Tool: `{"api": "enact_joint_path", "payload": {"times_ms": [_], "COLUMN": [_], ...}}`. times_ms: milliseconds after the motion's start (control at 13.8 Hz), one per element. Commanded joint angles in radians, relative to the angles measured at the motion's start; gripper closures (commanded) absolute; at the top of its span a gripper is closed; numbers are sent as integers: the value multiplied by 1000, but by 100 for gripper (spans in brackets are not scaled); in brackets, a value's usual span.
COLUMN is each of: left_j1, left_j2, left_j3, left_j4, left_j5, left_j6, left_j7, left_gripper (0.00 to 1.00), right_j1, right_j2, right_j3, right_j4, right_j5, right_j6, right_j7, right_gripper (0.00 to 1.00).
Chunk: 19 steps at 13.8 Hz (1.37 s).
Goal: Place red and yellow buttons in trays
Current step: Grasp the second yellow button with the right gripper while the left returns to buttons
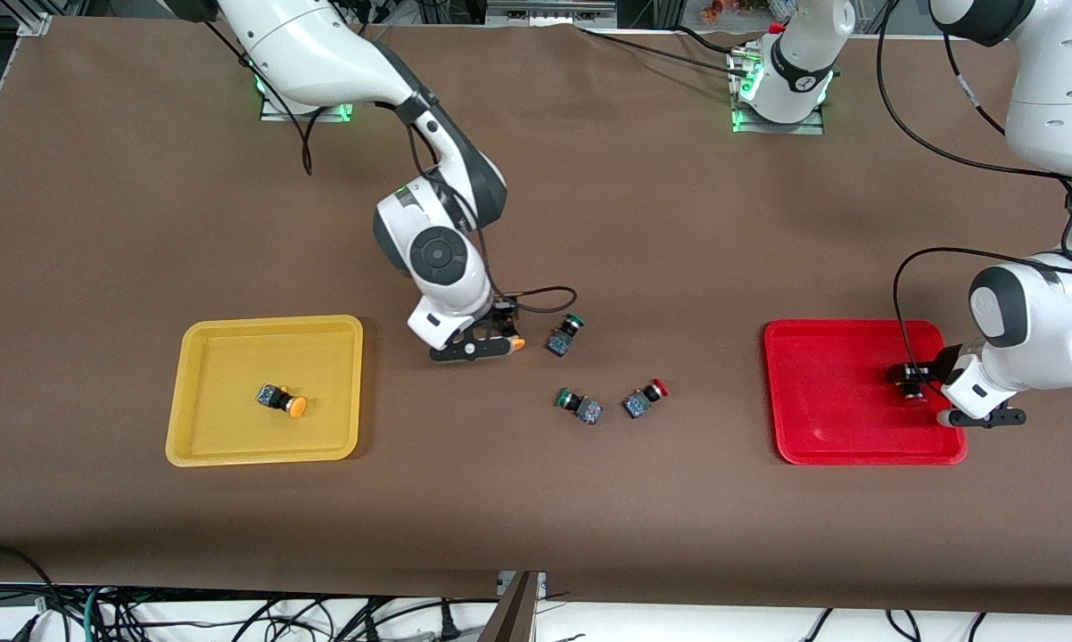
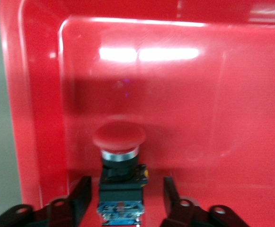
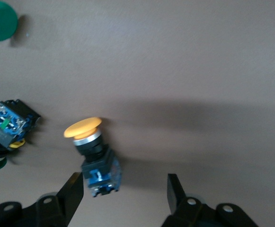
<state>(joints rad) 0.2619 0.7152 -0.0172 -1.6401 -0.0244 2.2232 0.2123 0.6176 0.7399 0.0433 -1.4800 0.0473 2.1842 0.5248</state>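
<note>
Left claw (image 2: 123, 201) is spread around a red button (image 2: 119, 163) lying in the red tray (image 1: 826, 446). Right claw (image 3: 123, 191), spread, is still above and to the side of a yellow button (image 3: 92, 153) on the desk (image 1: 679, 223); lining up, lowering and closing are needed next, then carriage to the yellow tray (image 1: 233, 450).

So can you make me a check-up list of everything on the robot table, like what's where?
Surface: brown table, flat, no spills seen.
Trays: yellow tray toward the right arm's end; red tray toward the left arm's end.
Sorted: one yellow button lies in the yellow tray; one red button sits in the red tray.
Still loose: second yellow button and second red button lie on the table between the trays.
Clutter: two green buttons beside them.
Grippers: right gripper open above the loose yellow button; left gripper open around the red button in the tray.
Cables: black cables run along both arms.
Surroundings: more cable bundles below the table edge.
</note>
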Motion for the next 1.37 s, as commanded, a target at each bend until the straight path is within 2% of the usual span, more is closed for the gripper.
{"api": "enact_joint_path", "payload": {"times_ms": [0, 144, 433, 506, 578, 867, 939, 1011, 1300], "left_j1": [-15, -59, -147, -160, -189, -295, -335, -367, -460], "left_j2": [-34, -34, -37, -33, -30, -10, -7, -2, 62], "left_j3": [-38, -62, -83, -87, -104, -110, -110, -109, -109], "left_j4": [54, 118, 146, 154, 155, 178, 181, 187, 203], "left_j5": [7, 7, 6, 4, 4, 4, 7, 14, 12], "left_j6": [-55, -123, -123, -117, -114, -109, -88, -35, 97], "left_j7": [7, 12, 16, 16, 12, 2, 4, 12, 4], "left_gripper": [0, 0, 0, 0, 0, 0, 0, 0, 0], "right_j1": [17, 42, 62, 64, 64, 39, 21, -4, -168], "right_j2": [13, 29, 53, 58, 58, 30, 7, -16, -92], "right_j3": [-10, -11, -11, -11, -11, -22, -25, -25, -26], "right_j4": [-16, -14, -17, -17, -17, -14, -7, -6, -2], "right_j5": [14, 17, 19, 19, 19, 16, 17, 17, 14], "right_j6": [51, 55, 84, 91, 89, 65, 18, -28, -156], "right_j7": [24, 27, 73, 78, 78, 32, -15, -75, -374], "right_gripper": [20, 20, 21, 25, 33, 84, 93, 100, 100]}}
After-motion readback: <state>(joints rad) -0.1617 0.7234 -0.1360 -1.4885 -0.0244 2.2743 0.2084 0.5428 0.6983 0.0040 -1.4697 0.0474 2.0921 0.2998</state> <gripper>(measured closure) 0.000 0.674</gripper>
